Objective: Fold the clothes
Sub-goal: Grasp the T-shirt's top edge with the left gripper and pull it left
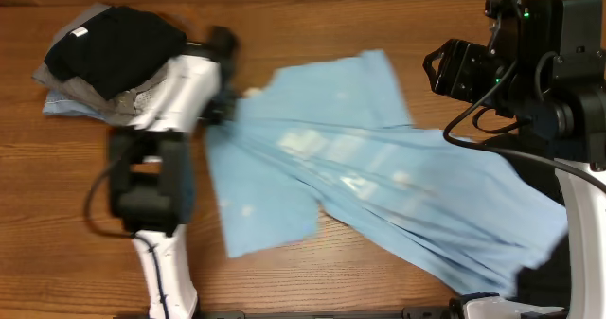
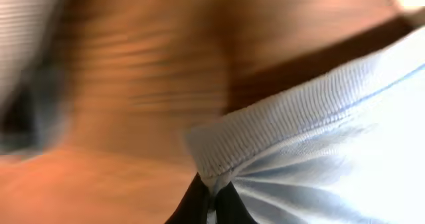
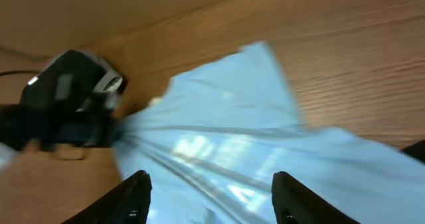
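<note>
A light sky-blue T-shirt (image 1: 379,177) with pale white logos lies stretched across the wooden table, pulled into long creases toward its left end. My left gripper (image 1: 227,106) is shut on the shirt's ribbed collar (image 2: 265,127). In the left wrist view the dark fingertips (image 2: 229,207) pinch the collar, and the picture is blurred by motion. My right gripper (image 1: 437,70) hangs open above the shirt's upper right. In the right wrist view the shirt (image 3: 226,131) lies below the open right gripper (image 3: 212,187), untouched.
A pile of other clothes (image 1: 104,54), black and grey over a pale blue piece, sits at the back left beside the left arm. The right arm's base (image 1: 568,120) and cables stand at the right edge. Bare wood (image 1: 312,35) shows behind the shirt.
</note>
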